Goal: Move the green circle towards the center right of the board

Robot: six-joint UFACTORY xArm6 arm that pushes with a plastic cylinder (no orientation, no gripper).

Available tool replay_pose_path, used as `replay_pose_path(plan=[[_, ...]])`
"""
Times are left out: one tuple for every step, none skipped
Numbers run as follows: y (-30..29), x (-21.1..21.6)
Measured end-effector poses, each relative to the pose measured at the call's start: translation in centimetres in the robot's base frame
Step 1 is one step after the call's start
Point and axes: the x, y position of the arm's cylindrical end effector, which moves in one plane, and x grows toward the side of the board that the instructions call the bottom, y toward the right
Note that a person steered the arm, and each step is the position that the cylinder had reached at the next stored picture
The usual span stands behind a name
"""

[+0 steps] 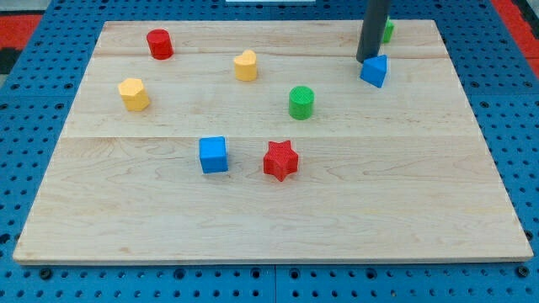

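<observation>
Our tip (367,60) rests far right, touching the blue plastic block (375,71). No pincer shows. The green plastic circle (301,102) waits mid-surface, unpushed.

A pale wooden board (421,210) on a blue perforated surface (25,101) carries two red, two yellow, two blue and two green blocks, beneath a dark grey rod (374,29).
</observation>
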Motion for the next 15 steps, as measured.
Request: replay_pose_path(plan=[[-0.1,-0.1],[-3.5,-1.4],[-6.5,-1.0],[-9.4,0.7],[-10.5,3.3],[-11.6,4.2],[-14.6,4.7],[-16.1,6.7],[-16.1,6.8],[-15.6,7.0],[-12.6,8.1],[-9.4,9.1],[-7.2,10.4],[-4.6,11.6],[-2.1,12.3]])
